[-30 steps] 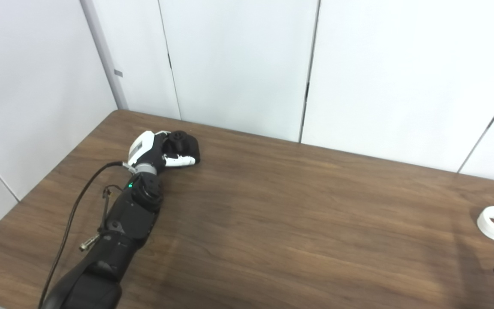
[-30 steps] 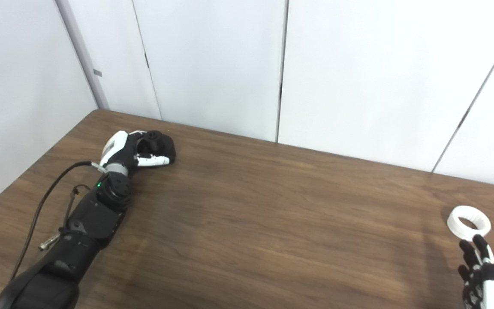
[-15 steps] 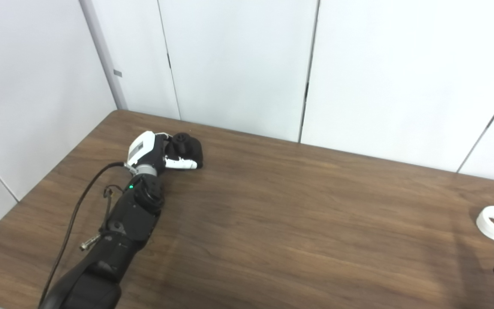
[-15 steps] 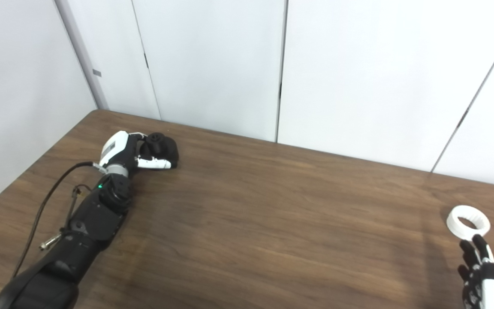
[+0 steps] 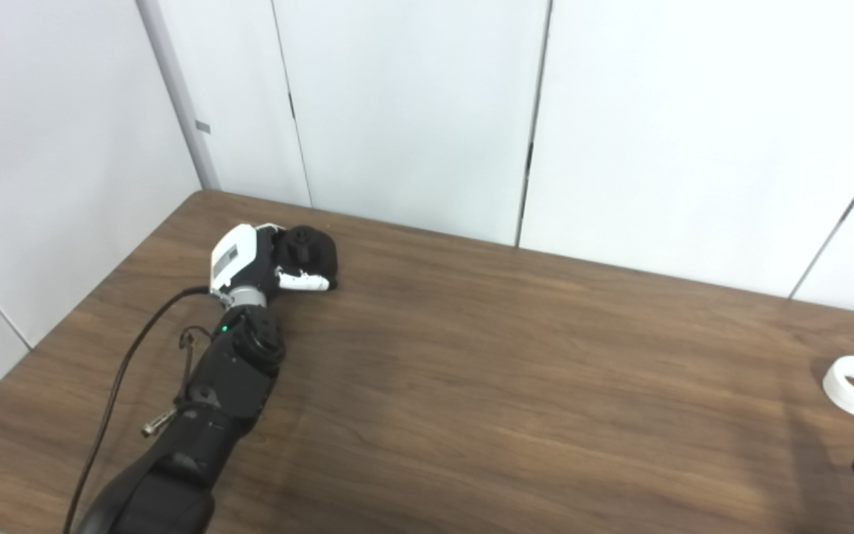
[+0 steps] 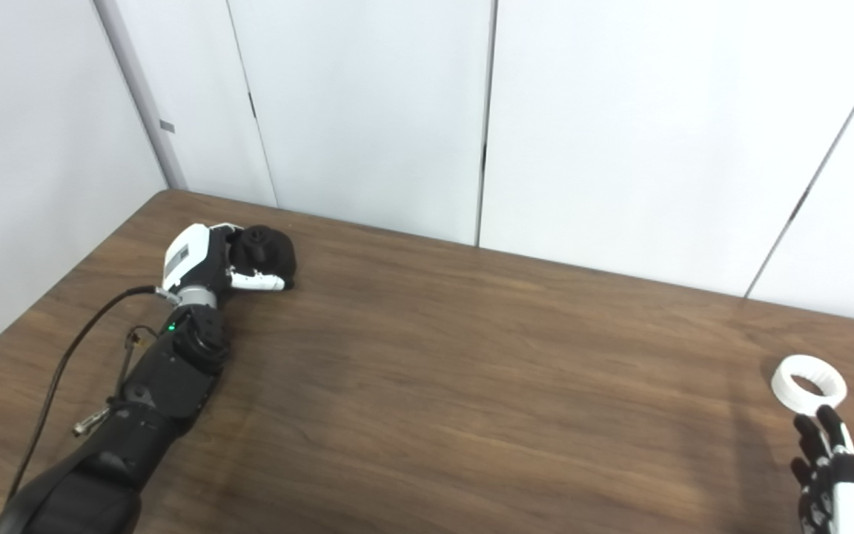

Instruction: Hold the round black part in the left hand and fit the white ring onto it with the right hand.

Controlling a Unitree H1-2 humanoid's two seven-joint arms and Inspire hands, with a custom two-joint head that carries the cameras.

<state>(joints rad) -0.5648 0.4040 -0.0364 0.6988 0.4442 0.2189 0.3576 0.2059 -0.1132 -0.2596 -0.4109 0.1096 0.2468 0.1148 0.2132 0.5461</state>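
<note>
Far left of the white ring [image 6: 809,383], near the back left corner of the brown table [image 5: 516,386]: left hand [image 5: 264,259] curled round the round black part [image 5: 307,249], white thumb laid across its near side, part seemingly resting on the tabletop. Behind the hand, black forearm with a lit green dot and a loose cable [image 5: 119,386]. Well apart, across bare wood, the ring itself lay flat near the table's right edge. Just in front of the ring, not touching it: right hand [image 6: 831,475], fingers [image 6: 812,434] spread upward, holding nothing. Beyond the ring, white wall panels [image 5: 412,111].
</note>
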